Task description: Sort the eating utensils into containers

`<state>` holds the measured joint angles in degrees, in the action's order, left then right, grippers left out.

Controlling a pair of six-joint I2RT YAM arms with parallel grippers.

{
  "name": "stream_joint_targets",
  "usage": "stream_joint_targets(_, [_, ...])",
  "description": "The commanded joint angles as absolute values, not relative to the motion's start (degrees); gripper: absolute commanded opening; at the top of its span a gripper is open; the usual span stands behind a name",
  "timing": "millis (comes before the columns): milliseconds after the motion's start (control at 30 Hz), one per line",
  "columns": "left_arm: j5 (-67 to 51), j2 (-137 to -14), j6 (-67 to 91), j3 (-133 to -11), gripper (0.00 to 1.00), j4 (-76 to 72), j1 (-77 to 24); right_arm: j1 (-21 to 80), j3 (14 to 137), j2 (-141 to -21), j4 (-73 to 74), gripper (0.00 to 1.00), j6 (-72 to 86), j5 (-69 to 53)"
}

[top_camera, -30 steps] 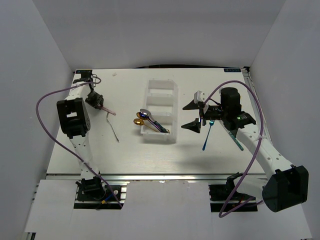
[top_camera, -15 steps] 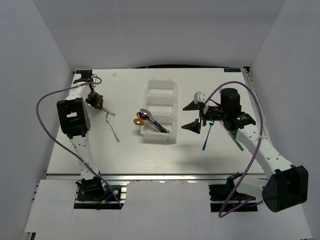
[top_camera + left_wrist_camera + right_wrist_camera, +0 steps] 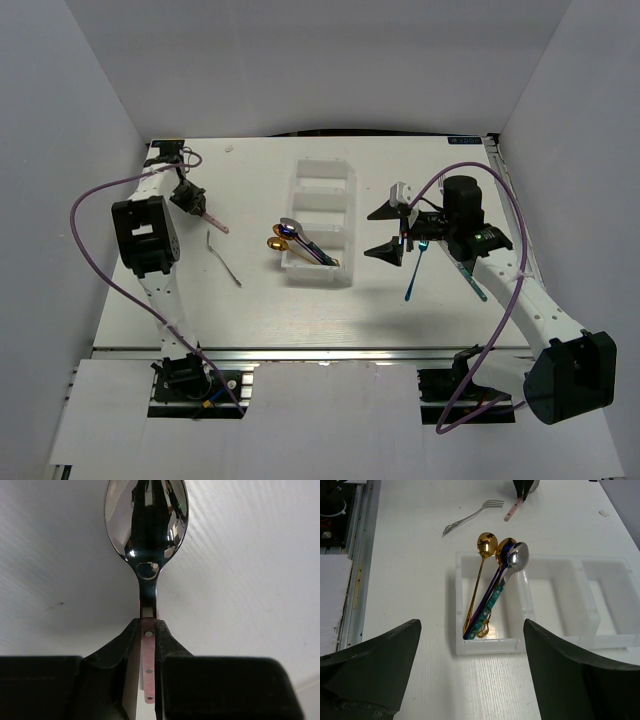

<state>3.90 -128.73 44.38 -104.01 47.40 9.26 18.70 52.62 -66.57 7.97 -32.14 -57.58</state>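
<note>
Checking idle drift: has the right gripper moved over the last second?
No. The right gripper hangs at the same spot right of the tray, jaws open, level with its near compartments.

Translucent tray (image 3: pixel 322 205) holds several spoons (image 3: pixel 490 592) in its nearest compartment, bowls over the rim. Silver fork (image 3: pixel 224 258) lies left of it; pink-handled spoon (image 3: pixel 146 540) farther left, possibly raised.

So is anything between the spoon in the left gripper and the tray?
Nothing visible blocks it. The left gripper holds the spoon; a fork lies flat on the table just beside the path to the tray, on the near side.
</note>
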Motion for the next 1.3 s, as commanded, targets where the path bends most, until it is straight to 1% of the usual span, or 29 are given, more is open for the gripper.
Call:
stream_joint_targets(0, [0.1, -119.7, 45.2, -105.4, 0.0, 44.2, 9.3, 18.3, 52.3, -65.8, 6.1, 0.89, -32.4, -58.3])
stream_joint_targets(33, [-2.5, -117.4, 45.5, -105.1, 0.0, 43.8, 9.1, 18.3, 52.3, -65.8, 6.1, 0.89, -32.5, -58.2])
stream_joint_targets(133, [-4.0, -111.9, 45.4, -102.1, 0.0, 41.0, 7.3, 18.0, 52.2, -65.9, 6.0, 0.89, -32.5, -57.8])
stream_joint_targets(233, [-4.0, -107.3, 45.4, -97.9, 0.0, 37.8, 4.9, 17.5, 52.1, -65.9, 5.8, 0.89, -32.5, -57.7])
stream_joint_targets(400, [-2.9, -94.7, 44.6, -88.9, 0.0, 29.4, 0.9, 16.7, 52.0, -65.9, 5.5, 0.89, -32.3, -57.8])
stream_joint_targets(433, [-2.2, -92.9, 44.7, -85.3, 0.0, 26.9, -2.5, 16.4, 52.0, -65.9, 5.5, 0.89, -32.3, -57.7])
stream_joint_targets(533, [1.8, -86.0, 45.5, -79.5, 0.0, 22.5, -8.5, 15.6, 52.0, -65.7, 5.4, 0.89, -32.3, -57.5])
stream_joint_targets(600, [4.6, -81.7, 46.1, -73.5, 0.0, 17.9, -13.2, 14.4, 51.9, -65.3, 5.3, 0.89, -31.9, -57.5])
stream_joint_targets(733, [11.7, -76.7, 48.9, -65.5, 0.0, 11.7, -20.4, 12.0, 51.6, -64.8, 4.5, 0.89, -31.0, -58.0])
stream_joint_targets(800, [15.4, -75.4, 49.8, -61.8, 0.0, 8.7, -24.6, 11.1, 51.3, -64.4, 3.9, 0.89, -30.8, -58.5])
stream_joint_targets(833, [19.8, -74.5, 50.3, -60.8, 0.0, 8.1, -25.9, 10.4, 51.2, -64.4, 3.8, 0.89, -30.3, -58.6])
stream_joint_targets(900, [24.2, -74.0, 51.8, -58.9, 0.0, 6.8, -30.4, 9.8, 51.2, -64.4, 3.4, 0.89, -30.1, -59.0])
stream_joint_targets(933, [28.3, -74.5, 51.8, -58.5, 0.0, 6.2, -31.6, 9.4, 51.2, -64.4, 3.4, 0.89, -30.1, -59.1])
stream_joint_targets(1133, [36.8, -79.3, 53.6, -57.9, 0.0, 4.7, -38.7, 8.7, 50.8, -64.9, 2.9, 0.89, -29.5, -59.4])
stream_joint_targets(1267, [46.1, -83.8, 53.5, -58.1, 0.0, 3.0, -43.2, 8.4, 50.7, -65.0, 2.7, 0.89, -29.5, -59.6])
